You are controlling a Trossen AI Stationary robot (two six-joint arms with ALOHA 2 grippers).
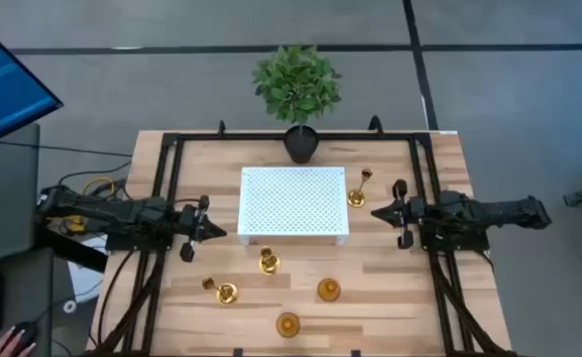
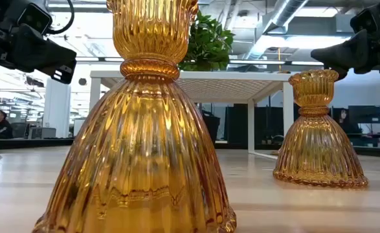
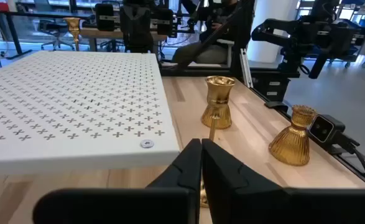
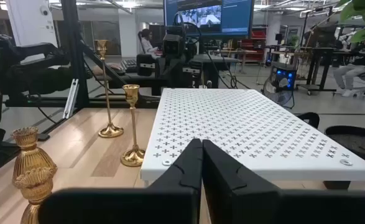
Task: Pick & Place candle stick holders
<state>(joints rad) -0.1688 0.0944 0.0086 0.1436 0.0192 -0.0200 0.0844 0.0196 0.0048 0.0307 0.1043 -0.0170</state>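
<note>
Five gold and amber candle stick holders stand on their round bases on the wooden table (image 1: 390, 297). A thin-stemmed one (image 1: 360, 188) stands right of the white perforated platform (image 1: 292, 203). Two more thin-stemmed ones (image 1: 268, 261) (image 1: 221, 291) and two squat ribbed amber ones (image 1: 328, 290) (image 1: 288, 323) stand near the front edge. The amber ones fill the low view (image 2: 138, 129) (image 2: 318, 136). My left gripper (image 1: 216, 233) is shut and empty left of the platform. My right gripper (image 1: 375, 211) is shut and empty right of it, close to the right-hand holder.
A potted green plant (image 1: 295, 89) stands at the table's far edge behind the platform. Black frame rails (image 1: 167, 188) (image 1: 424, 188) run along both table sides. A person's hand (image 1: 13, 342) shows at the lower left, off the table.
</note>
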